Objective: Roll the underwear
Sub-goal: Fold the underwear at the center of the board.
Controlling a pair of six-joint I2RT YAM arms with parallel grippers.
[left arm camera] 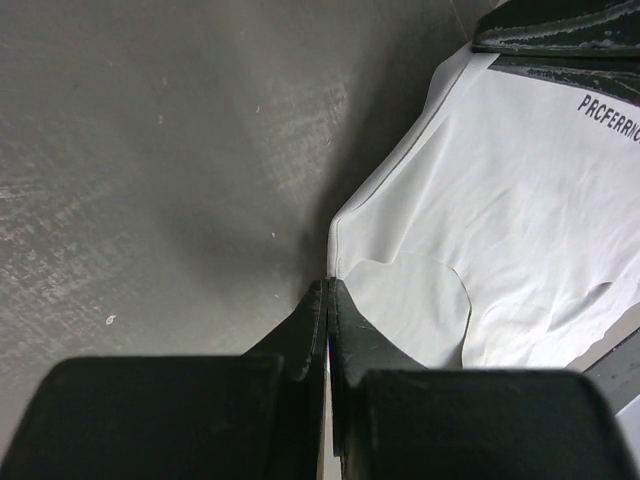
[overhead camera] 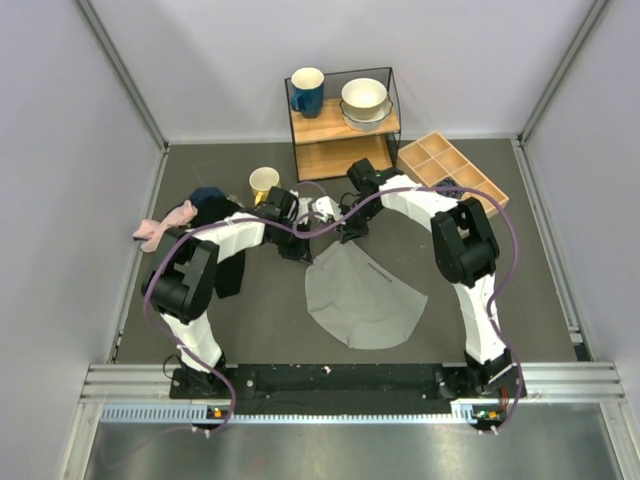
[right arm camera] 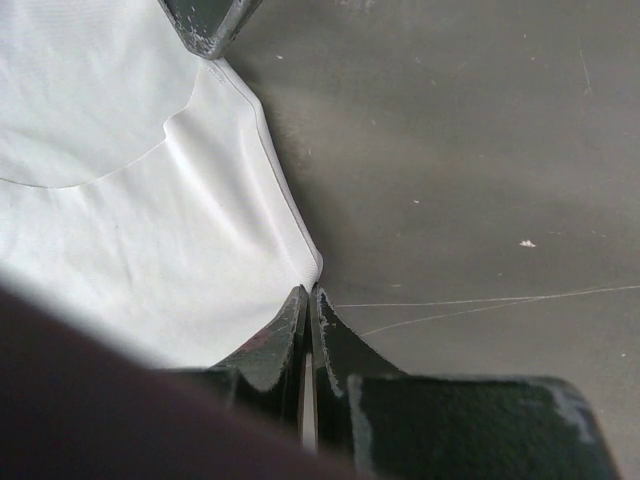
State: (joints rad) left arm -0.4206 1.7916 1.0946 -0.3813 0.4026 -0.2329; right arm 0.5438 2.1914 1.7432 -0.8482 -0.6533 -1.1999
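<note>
- One pink cloth [overhead camera: 160, 228] lies crumpled at the far left of the dark table [overhead camera: 270, 310], near the side wall.
- Just right of it sits a dark blue bundle [overhead camera: 207, 197], partly covered by the left arm [overhead camera: 235, 238].
- A pale cup [overhead camera: 264, 182] stands upright just behind that arm's wrist.
- Left gripper [left arm camera: 327, 288]: jaws pressed together on the left corner of the underwear's narrow far end. A pale sliver of cloth shows between the fingers.
- A wire shelf rack [overhead camera: 340, 125] stands at the back centre. It carries a blue mug [overhead camera: 307, 92] on the left and stacked bowls [overhead camera: 365, 100] on the right.
- Right gripper [right arm camera: 308, 295]: jaws likewise pinched tight, on the opposite corner of the same end, where the hem rises to the tips.
- The two grippers sit close together, each visible in the other's wrist view, and that end shows between them from above.
- The underwear [overhead camera: 365, 295] lies flat at table centre, fan-shaped, wide end towards the bases. Dark lettering runs along its right edge.
- A wooden compartment tray [overhead camera: 450, 170] rests at the far right, behind the right arm [overhead camera: 462, 245].
</note>
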